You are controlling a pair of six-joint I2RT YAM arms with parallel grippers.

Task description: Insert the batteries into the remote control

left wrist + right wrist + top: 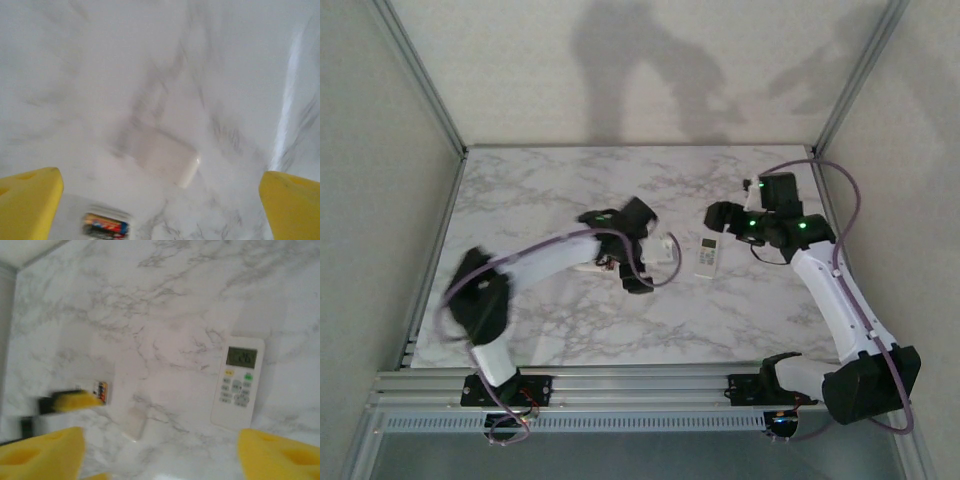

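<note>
Table: white marble pattern with grey veins, smooth.
Remote: slim white rectangle lying face up, grey display above small buttons, right of centre in the right wrist view.
Batteries: tiny cylinders, orange and dark, side by side at lower left in the left wrist view; blurred.
Slab: flat, white, rounded corners, near the batteries but apart from them.
Left claw: yellow fingers wide apart, empty.
Right claw: yellow fingers apart, empty.

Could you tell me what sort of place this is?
Probably a lab robot cell: marble-patterned tabletop, plain framed panels around it, left arm and right arm bolted to an aluminium rail.
</note>
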